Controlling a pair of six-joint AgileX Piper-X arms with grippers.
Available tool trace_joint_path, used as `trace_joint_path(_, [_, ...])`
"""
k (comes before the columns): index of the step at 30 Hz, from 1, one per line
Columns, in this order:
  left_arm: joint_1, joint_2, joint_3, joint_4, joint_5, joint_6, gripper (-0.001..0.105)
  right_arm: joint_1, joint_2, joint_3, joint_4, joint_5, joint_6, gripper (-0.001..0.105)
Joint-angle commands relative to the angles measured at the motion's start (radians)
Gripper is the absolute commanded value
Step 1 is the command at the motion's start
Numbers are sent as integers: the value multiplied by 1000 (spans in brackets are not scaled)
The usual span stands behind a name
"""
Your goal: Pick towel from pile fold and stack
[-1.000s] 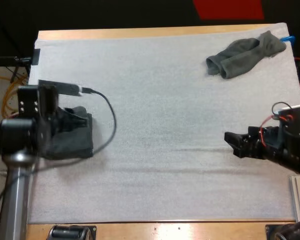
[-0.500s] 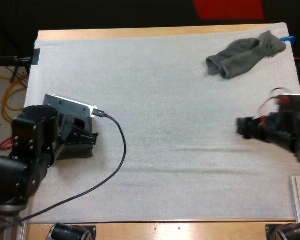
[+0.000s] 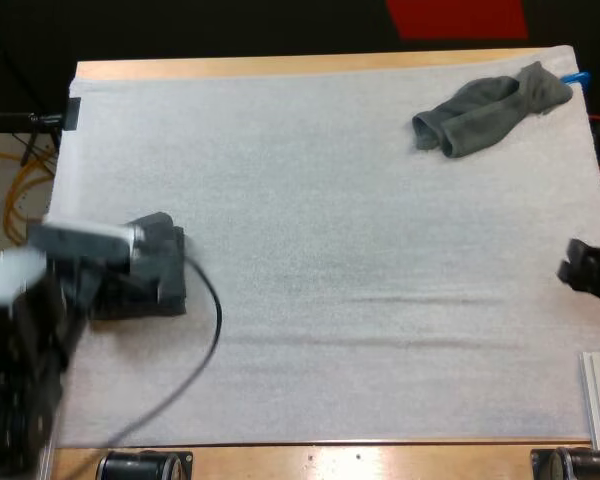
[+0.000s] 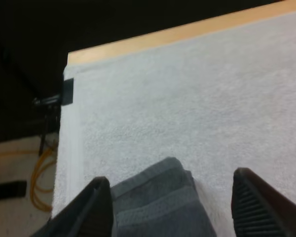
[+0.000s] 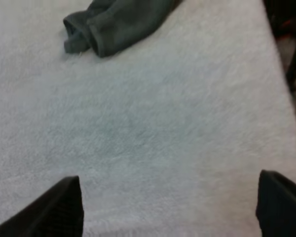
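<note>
Two towels lie on the mat (image 3: pixel 330 330). The folded towel (image 3: pixel 150 285) sits close to the mat's left edge, about midway front to back. The crumpled towel (image 3: pixel 485 110) lies at the far right corner, its tip reaching the mat's right edge. They are well apart, with open mat between them.

Our left gripper (image 4: pixel 170 176) hangs over the folded towel, released. Its fingers (image 4: pixel 96 207) are spread wide: one is just beside the towel's left side, and the other stands off the right side with mat showing in the gap. We see it pressing on nothing. Past the towel, bare mat runs to the far left corner, where the table (image 4: pixel 177 34) rim shows as a wooden strip.

Our right gripper (image 3: pixel 583 270) is at the mat's right edge in the high view, well apart from the crumpled towel. In the right wrist view its fingers (image 5: pixel 64 207) stand wide apart over bare mat, released and holding nothing. The crumpled towel lies ahead across open mat.
</note>
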Motion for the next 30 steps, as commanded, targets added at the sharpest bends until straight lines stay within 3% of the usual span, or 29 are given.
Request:
trace_joint_path(1, [-5,-66,46,-16,-27,-4,51,8,-52,1,25,42,-17,70])
trace_joint_path(4, [-5,-218,170,-74,-79,10,51,24,-165,17,26,67,-17,70])
trace_joint_path(10, [-5,-512,329,-45,-67,9,51,27,-415,86,24,68,-15,70])
trace_joint_path(18, [-5,-793,348,171,-67,9,51,26,-725,178,38,104,-9,70])
trace_joint_path(22, [1,-804,339,324,-77,-5,51,23,-713,206,106,136,10,70])
trace_joint_path(26, [1,-811,349,346,-77,-18,51,23,-722,239,70,115,19,70])
trace_joint_path(30, [1,-810,371,253,-75,-24,51,23,-720,257,-2,98,-13,70])
